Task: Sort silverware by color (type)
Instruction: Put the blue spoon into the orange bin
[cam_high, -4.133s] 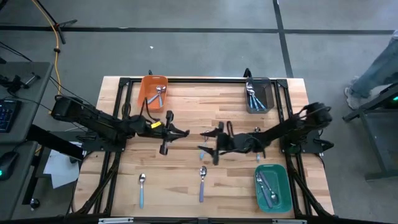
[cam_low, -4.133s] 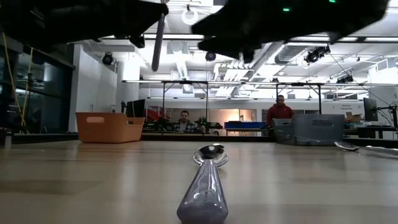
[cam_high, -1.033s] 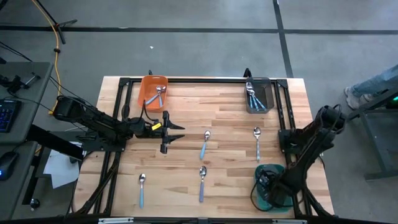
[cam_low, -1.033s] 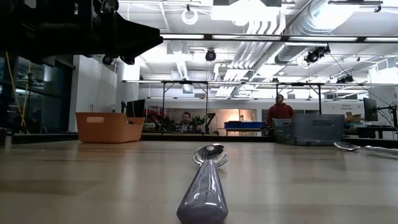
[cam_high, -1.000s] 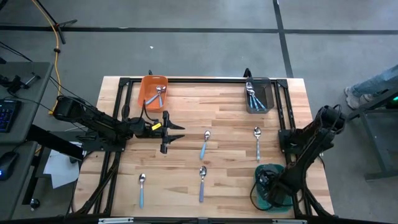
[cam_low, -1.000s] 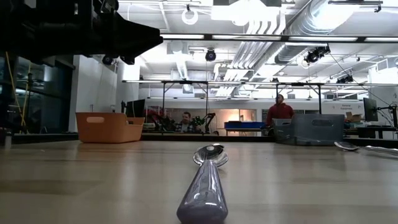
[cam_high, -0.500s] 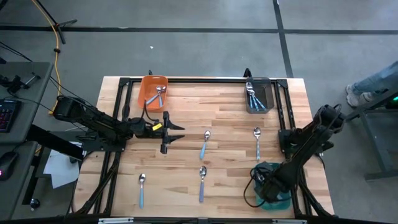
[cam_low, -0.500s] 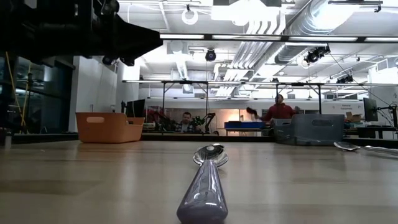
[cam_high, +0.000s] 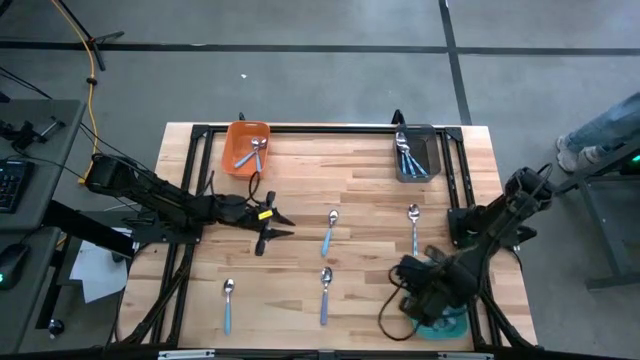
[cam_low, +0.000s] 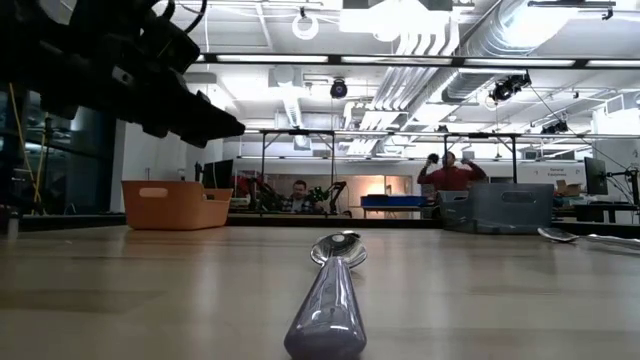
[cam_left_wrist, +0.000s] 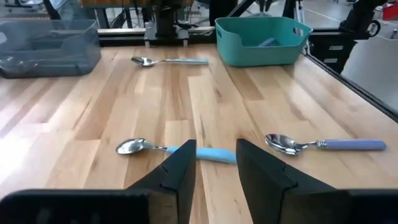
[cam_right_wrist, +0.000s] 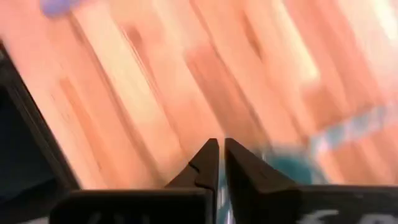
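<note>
The left pincer (cam_left_wrist: 214, 163) is spread and empty, aimed at a spoon (cam_left_wrist: 177, 149) on the bench (cam_high: 370, 190), probably to grasp it; the right pincer (cam_right_wrist: 221, 163), pressed together and empty, is by the green bin (cam_high: 445, 322).

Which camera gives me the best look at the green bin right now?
The left wrist view: the green bin stands unobstructed at the table's far side, walls and rim clear. In the high view the right arm covers most of the bin. The right wrist view shows only a teal blur; the low view shows nothing of it.
</note>
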